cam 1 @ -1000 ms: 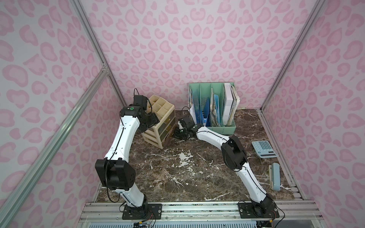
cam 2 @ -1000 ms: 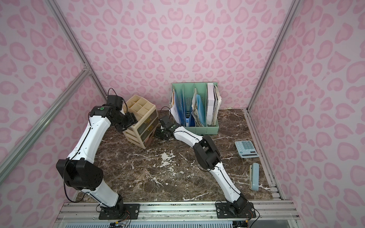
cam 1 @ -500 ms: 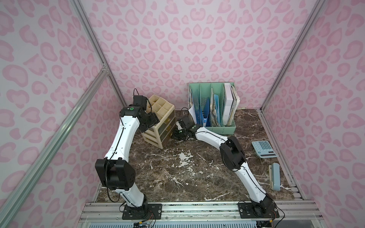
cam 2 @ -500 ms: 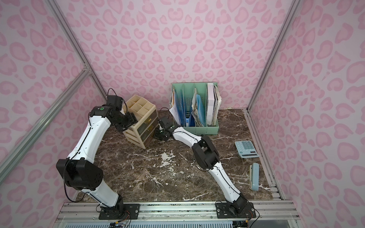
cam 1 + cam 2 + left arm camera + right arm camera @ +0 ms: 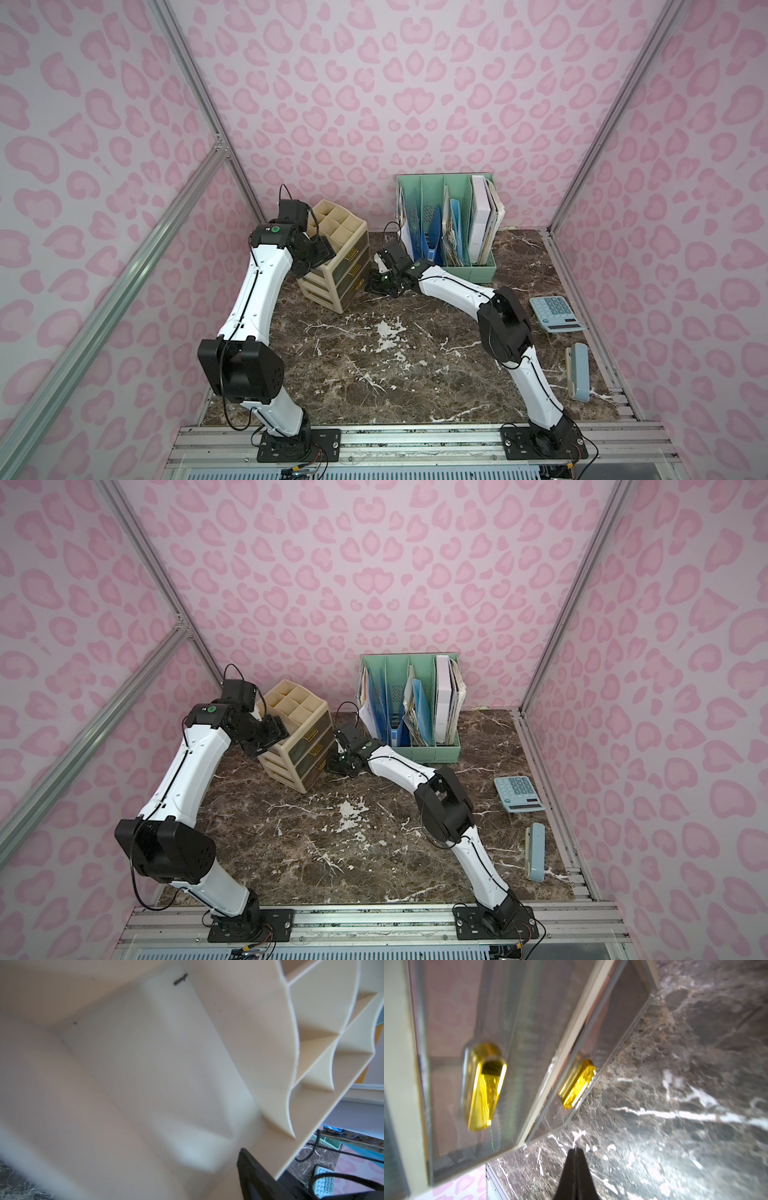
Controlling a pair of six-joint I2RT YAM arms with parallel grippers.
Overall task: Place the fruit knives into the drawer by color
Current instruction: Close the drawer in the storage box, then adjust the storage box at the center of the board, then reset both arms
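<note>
Left jaws at drawer unit (image 5: 348, 267), left of centre: open | right jaws together near yellow handle (image 5: 577, 1084)

I'm working in a robot test cell dressed up as an office desk. The landmark is the green file rack (image 5: 469, 272), stuffed with folders and papers at the back of a marble-look tabletop (image 5: 374, 374). A beige drawer unit (image 5: 349, 270) stands just beside the rack, with a calculator (image 5: 556, 313) and a pale blue stapler (image 5: 579, 371) off to its other side. Behind the rack hang pink-print backdrop panels (image 5: 374, 83) in aluminium framing (image 5: 218, 141). Opposite it, my left arm (image 5: 257, 291) and right arm (image 5: 453, 286) are bolted to a slotted rail (image 5: 415, 440).
</note>
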